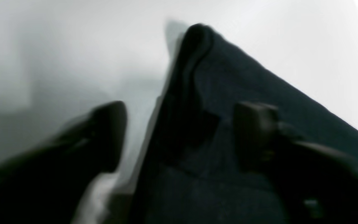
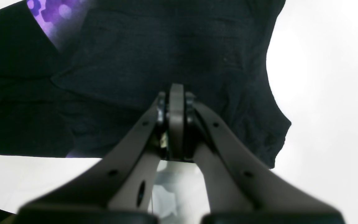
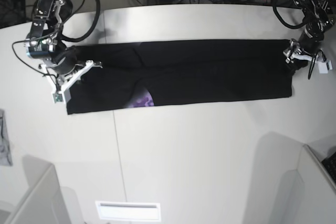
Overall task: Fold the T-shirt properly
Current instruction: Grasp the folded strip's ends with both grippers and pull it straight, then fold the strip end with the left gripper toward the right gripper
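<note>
**Shirt lay as a long band, a claw at each end**

You had the right claw (image 3: 79, 72) at the left end of the base view, its fingers pressed tight together with nothing between them, resting over the black cloth just inside the shirt's short edge. In its wrist view the closed tips (image 2: 176, 93) sat on plain black fabric, with a purple patch of print peeking out of a fold above and bare white surface (image 2: 328, 93) off to the right.

The T-shirt (image 3: 210, 72) stretched across the surface (image 3: 210, 156) as a long, narrow strip, its far and near edges running nearly straight. A small purple patch showed at the near edge, left of centre. You had wide bare room in front of that edge.

At the right end, your left claw (image 3: 294, 59) stood at the shirt's corner. Its wrist view, blurred, showed the fingers (image 1: 104, 137) spread apart, one over bare surface and one over the cloth, straddling a raised fold (image 1: 197, 40) without pinching it.
</note>
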`<action>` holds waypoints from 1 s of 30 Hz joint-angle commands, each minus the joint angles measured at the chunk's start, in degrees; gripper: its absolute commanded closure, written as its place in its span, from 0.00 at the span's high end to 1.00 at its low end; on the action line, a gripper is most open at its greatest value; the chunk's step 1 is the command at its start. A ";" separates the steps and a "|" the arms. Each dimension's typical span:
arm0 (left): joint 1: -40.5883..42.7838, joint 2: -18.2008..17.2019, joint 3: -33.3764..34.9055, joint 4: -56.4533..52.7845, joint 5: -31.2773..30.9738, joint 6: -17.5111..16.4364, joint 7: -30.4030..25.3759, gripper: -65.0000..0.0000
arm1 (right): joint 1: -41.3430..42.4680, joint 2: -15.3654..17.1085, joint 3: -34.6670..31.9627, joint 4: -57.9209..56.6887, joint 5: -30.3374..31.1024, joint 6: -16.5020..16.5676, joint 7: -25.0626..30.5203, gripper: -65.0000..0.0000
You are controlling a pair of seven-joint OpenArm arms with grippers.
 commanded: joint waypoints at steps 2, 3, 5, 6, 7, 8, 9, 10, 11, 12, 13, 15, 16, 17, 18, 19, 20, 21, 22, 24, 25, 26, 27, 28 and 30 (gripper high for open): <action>0.81 -0.56 -0.03 0.32 0.44 0.32 1.30 0.46 | 0.48 0.50 0.21 1.14 0.51 -0.14 0.96 0.00; 0.81 -0.91 -0.03 0.32 0.44 0.32 1.30 0.37 | 0.48 0.50 0.21 1.14 0.51 -0.14 0.96 0.00; 0.89 -1.52 -0.03 0.32 0.44 0.32 1.30 0.18 | 0.48 0.41 0.21 1.14 0.51 -0.14 0.96 0.00; 0.89 -1.61 -0.03 0.32 0.44 0.32 1.30 0.08 | 0.40 0.41 0.21 1.14 0.51 -0.14 0.96 0.00; 0.89 -1.61 -0.03 0.32 0.44 0.32 1.30 0.00 | 0.40 0.41 0.21 1.14 0.51 -0.14 0.96 0.00; 1.07 -1.70 -0.20 0.32 0.44 0.32 1.30 0.00 | 0.40 0.41 0.21 1.14 0.51 -0.14 0.96 0.00; 1.24 -1.70 -0.47 0.32 0.44 0.32 1.04 0.00 | 0.40 0.41 0.30 1.14 0.51 -0.14 0.96 0.00; 1.33 -1.96 -0.47 0.23 0.44 0.32 0.95 0.00 | 0.31 0.41 0.48 1.14 0.51 -0.14 0.96 0.00; 1.33 -2.49 -0.47 0.23 0.44 0.32 0.95 0.00 | -0.04 0.41 0.48 1.14 0.51 -0.14 0.96 0.00; 1.42 -2.84 -0.47 0.23 0.44 0.32 0.95 0.00 | -0.31 0.41 0.39 1.14 0.51 -0.14 0.96 0.00; 1.42 -3.02 -0.55 0.32 0.44 0.32 0.95 0.00 | -0.31 0.41 0.30 1.14 0.51 -0.14 0.96 0.00; 1.42 -3.55 -0.64 0.94 0.44 0.32 0.95 0.00 | -0.39 0.41 0.30 1.14 0.51 -0.14 0.96 0.00; 1.42 -3.90 -0.64 1.11 0.44 0.32 0.86 0.00 | -0.39 0.41 0.30 1.14 0.51 -0.14 0.96 0.00; 1.42 -4.16 -1.26 1.47 0.44 0.32 0.86 0.00 | -0.48 0.41 0.30 1.14 0.51 -0.14 0.96 0.00; 1.42 -4.25 -2.49 1.90 0.44 0.32 0.86 0.00 | -0.75 0.41 0.39 1.14 0.51 -0.14 0.96 0.00; 1.42 -4.25 -3.54 2.26 0.44 0.32 0.86 0.00 | -0.75 0.41 0.39 1.22 0.51 -0.14 0.96 0.00; 1.42 -4.25 -4.51 2.78 0.44 0.32 0.86 0.00 | -0.75 0.41 0.39 1.22 0.51 -0.05 0.96 0.00; 1.42 -4.25 -4.95 3.31 0.44 0.32 0.95 0.00 | -0.75 0.41 0.48 1.22 0.51 -0.05 0.96 0.00; 1.51 -4.25 -5.48 4.28 0.44 0.32 1.04 0.00 | -0.75 0.41 0.39 1.22 0.51 -0.05 0.96 0.00; 2.83 -4.25 -5.57 6.48 0.53 0.41 0.95 0.00 | -0.75 0.41 0.39 1.22 0.51 -0.05 0.96 0.00; 3.44 -4.25 -5.57 7.97 0.53 0.58 0.95 0.00 | -0.75 0.41 0.39 1.22 0.51 -0.05 0.96 0.00; 4.15 -4.25 -5.39 9.73 0.97 0.58 0.95 0.00 | -0.75 0.41 0.39 1.22 0.51 -0.05 0.96 0.00; 4.76 -4.16 -5.30 11.75 2.55 0.58 0.95 0.00 | -0.75 0.41 0.39 1.22 0.51 -0.05 0.96 0.00; 5.29 -3.90 -5.30 13.77 5.10 0.58 0.86 0.00 | -0.75 0.41 0.39 1.22 0.60 -0.05 0.96 0.00; 5.46 -1.70 -5.13 17.38 11.17 0.49 0.86 0.00 | -0.75 0.32 0.39 1.22 0.60 -0.05 0.96 0.00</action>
